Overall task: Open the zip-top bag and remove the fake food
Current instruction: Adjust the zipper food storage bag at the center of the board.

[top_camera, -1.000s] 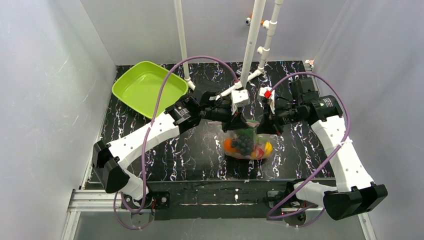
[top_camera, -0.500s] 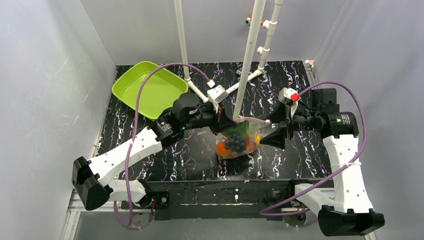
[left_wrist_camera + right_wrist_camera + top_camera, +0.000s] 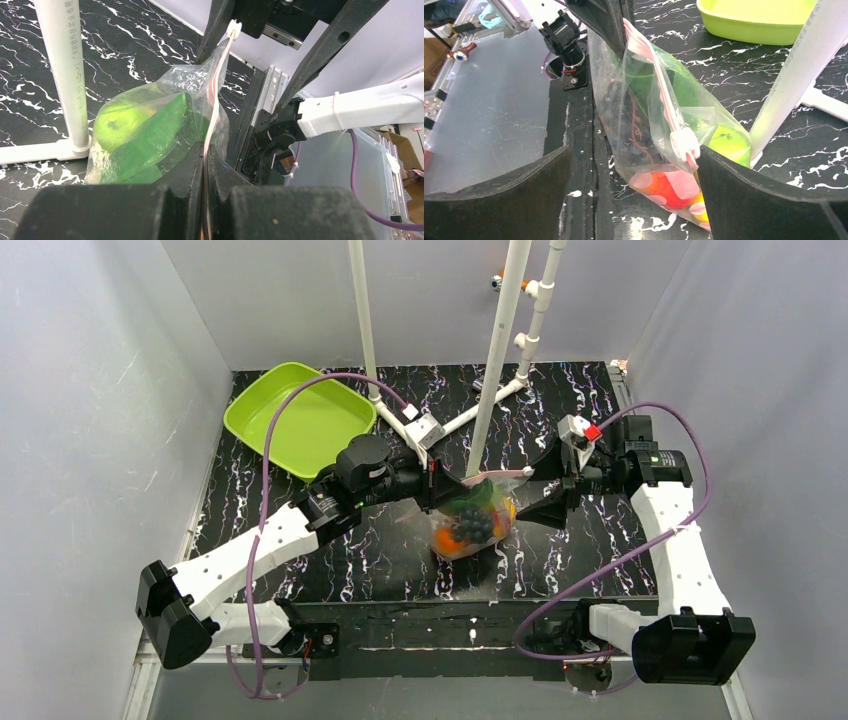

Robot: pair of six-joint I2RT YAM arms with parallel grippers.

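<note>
left gripper (image 3: 441, 489): clamped shut on one end of the bag's (image 3: 474, 523) pink zip strip (image 3: 216, 100). In the left wrist view the strip is pinched between its fingers (image 3: 186, 176) and runs up-frame to the white slider (image 3: 233, 29).

right gripper (image 3: 541, 490): jaws spread wide, holding nothing. In the right wrist view the slider end of the bag sits between the two fingers. The slider is just beside the frame-right finger (image 3: 754, 200); can't tell if it touches. The frame-left finger is well apart from the plastic.

The strip looks closed along the length in view.

The food (image 3: 468, 530) is all inside the bag: dark grapes (image 3: 478, 525), an orange (image 3: 452, 536) low down, a green apple (image 3: 727, 141) on the pipe side.

The bag is at lower centre of the top view, strung between the two grippers, belly sagging toward the counter (image 3: 380, 552). Can't tell if the bottom rests on it.

Edges/room:
- white pipe (image 3: 493, 380) stands just above the bag in frame, close to the apple side
- counter's near edge is not far below the bag
- tray (image 3: 300, 416) is upper left, well apart from the bag
- bare counter at lower left under the left arm, and at right past the right gripper
</note>
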